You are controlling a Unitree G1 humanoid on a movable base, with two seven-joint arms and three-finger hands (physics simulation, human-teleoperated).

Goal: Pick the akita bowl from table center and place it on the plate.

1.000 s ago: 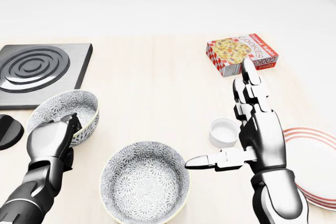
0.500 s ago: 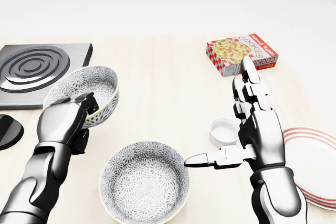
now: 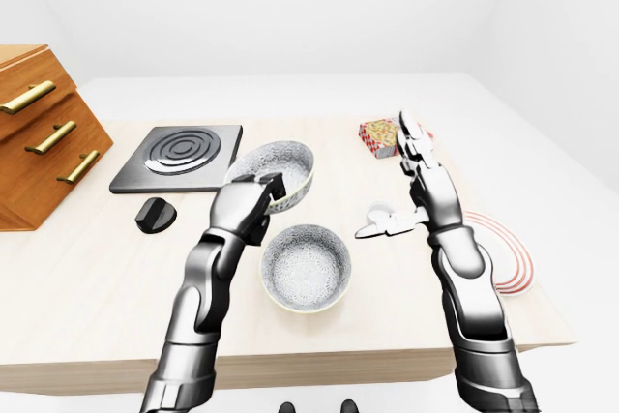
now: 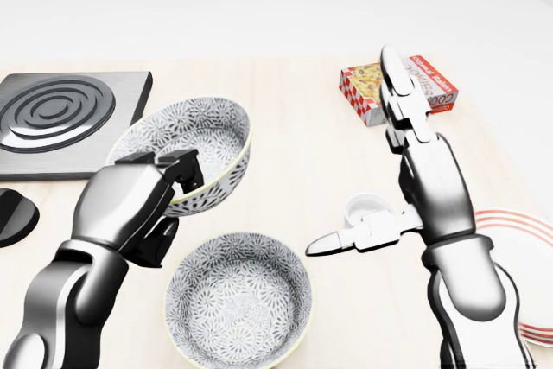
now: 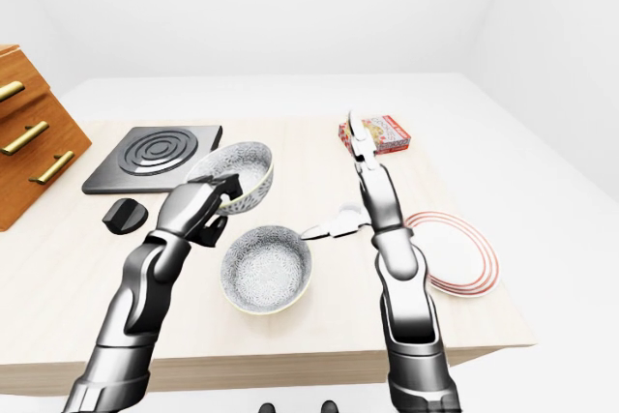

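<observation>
Left hand (image 4: 125, 205): closed, gripping the akita bowl (image 4: 194, 140) at the lower-left part of its rim in the head view, with fingers hooked over the edge. The bowl was held tilted, its patterned inside facing up and toward the camera. It sat left of centre in the head view, just to the right of the stove plate (image 4: 60, 118) and above a second patterned bowl (image 4: 238, 300). That second bowl stood upright on the desk (image 4: 285, 153) at the bottom centre of the view, with no hand touching it.

Right hand (image 4: 428, 183): open and gripping nothing. Its fingers were stretched toward the top of the view and its thumb pointed left. A small white cup (image 4: 365, 207) stood just beside the thumb; contact could not be determined. The fingertips overlapped the cookie box (image 4: 361, 91) in the head view.

The plate (image 5: 455, 256), white with red rings, lay at the right edge of the desk with nothing on it, well apart from the held bowl.

A black knob (image 4: 13, 213) lay below the stove plate. A wooden drawer unit (image 3: 39, 142) stood at the far left of the left-eye view.
</observation>
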